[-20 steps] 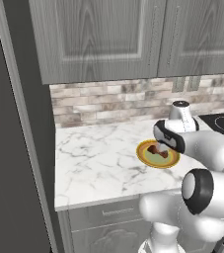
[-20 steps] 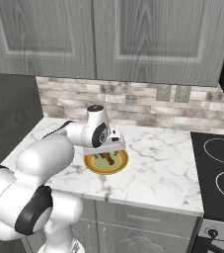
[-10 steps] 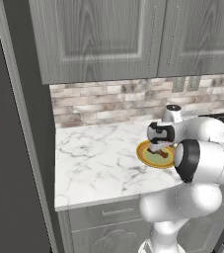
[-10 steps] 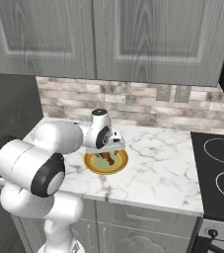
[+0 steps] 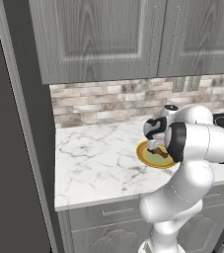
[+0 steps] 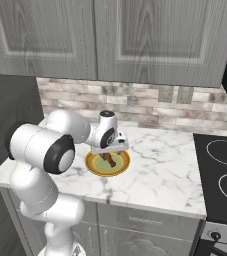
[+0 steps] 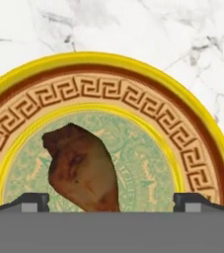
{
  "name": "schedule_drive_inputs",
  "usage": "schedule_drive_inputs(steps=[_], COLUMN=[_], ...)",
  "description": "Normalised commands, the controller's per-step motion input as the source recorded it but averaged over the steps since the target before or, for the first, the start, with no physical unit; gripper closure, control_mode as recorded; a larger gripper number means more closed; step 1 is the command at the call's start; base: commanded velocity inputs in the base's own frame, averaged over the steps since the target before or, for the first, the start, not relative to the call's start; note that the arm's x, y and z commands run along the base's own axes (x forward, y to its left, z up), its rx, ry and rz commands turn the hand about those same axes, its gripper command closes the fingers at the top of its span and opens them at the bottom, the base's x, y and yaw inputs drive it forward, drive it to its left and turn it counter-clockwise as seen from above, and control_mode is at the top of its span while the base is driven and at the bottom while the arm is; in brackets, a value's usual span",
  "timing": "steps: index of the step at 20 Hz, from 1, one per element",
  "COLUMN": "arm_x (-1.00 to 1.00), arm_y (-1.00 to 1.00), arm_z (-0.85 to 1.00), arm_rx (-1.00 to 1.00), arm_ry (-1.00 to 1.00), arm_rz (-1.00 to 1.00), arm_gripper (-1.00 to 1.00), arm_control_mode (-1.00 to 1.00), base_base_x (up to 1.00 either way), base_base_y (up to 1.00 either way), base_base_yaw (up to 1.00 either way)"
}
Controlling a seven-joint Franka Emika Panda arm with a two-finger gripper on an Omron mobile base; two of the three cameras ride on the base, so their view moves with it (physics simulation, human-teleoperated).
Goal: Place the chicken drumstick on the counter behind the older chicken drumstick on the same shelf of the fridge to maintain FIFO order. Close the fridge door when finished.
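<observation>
In your left base view the gripper (image 5: pixel 154 144) hangs over the yellow plate (image 5: pixel 145 156) on the counter (image 5: pixel 98 163). Your right base view shows the reddish-brown chicken drumstick (image 6: pixel 108 160) directly beneath it. The hand view puts that glossy drumstick (image 7: pixel 84 169) between wide-open fingertips (image 7: pixel 30 201), ungripped.

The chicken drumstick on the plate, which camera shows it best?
The hand view: the chicken drumstick lies large on the plate. In both base views it is a small brown shape partly behind the arm.
</observation>
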Motion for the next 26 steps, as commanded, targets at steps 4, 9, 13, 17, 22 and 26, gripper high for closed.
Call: schedule_drive_inputs(steps=[4,9,13,17,22,26], arm_x=[0.02,-0.02,0.0,-0.34,-0.12,0.01], arm_y=[0.0,0.11,0.28,0.19,0.13,0.07], arm_z=[-0.34,-0.26,-0.35,-0.12,-0.18,-0.32], arm_rx=[0.0,0.0,0.0,0.0,0.0,0.0], arm_ry=[0.0,0.0,0.0,-0.02,0.0,0.0], arm_rz=[0.06,0.05,0.04,0.03,0.01,0.0], arm_gripper=[-1.0,-1.0,-1.0,-1.0,-1.0,-1.0], arm_control_mode=[-1.0,-1.0,-1.0,-1.0,-1.0,-1.0], base_base_x=[0.0,0.0,0.0,0.0,0.0,0.0], base_base_y=[0.0,0.0,0.0,0.0,0.0,0.0], base_base_yaw=[0.0,0.0,0.0,0.0,0.0,0.0])
